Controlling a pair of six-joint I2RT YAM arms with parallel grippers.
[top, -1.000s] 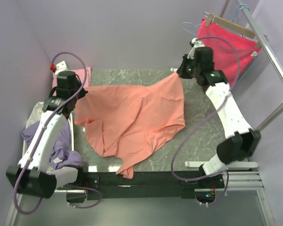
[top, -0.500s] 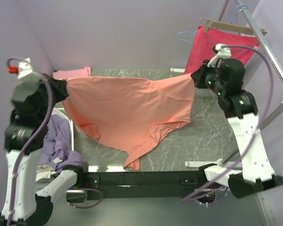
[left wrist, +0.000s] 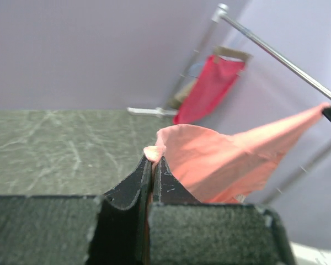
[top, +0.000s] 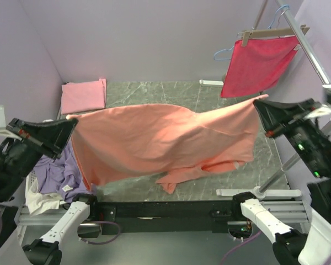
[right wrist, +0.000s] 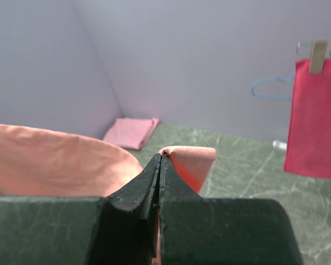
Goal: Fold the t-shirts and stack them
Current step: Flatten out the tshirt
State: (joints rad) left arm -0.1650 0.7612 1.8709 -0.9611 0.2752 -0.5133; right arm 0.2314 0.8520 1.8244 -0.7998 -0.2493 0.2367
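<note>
Aloft, wide apart: left pincer [top: 70, 125] and right pincer [top: 259, 104] tight on salmon-orange t-shirt [top: 160, 138].

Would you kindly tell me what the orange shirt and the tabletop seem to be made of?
Orange shirt: thin, soft matte fabric, probably cotton knit; it sags and creases between its held corners. Tabletop: grey-green stone or stone-look laminate, smooth; pale veins suggest marble, though it may be printed.

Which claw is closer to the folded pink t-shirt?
Left. The left claw is just in front of the folded pink t-shirt; the right claw is far off by the crimson cloth.
</note>
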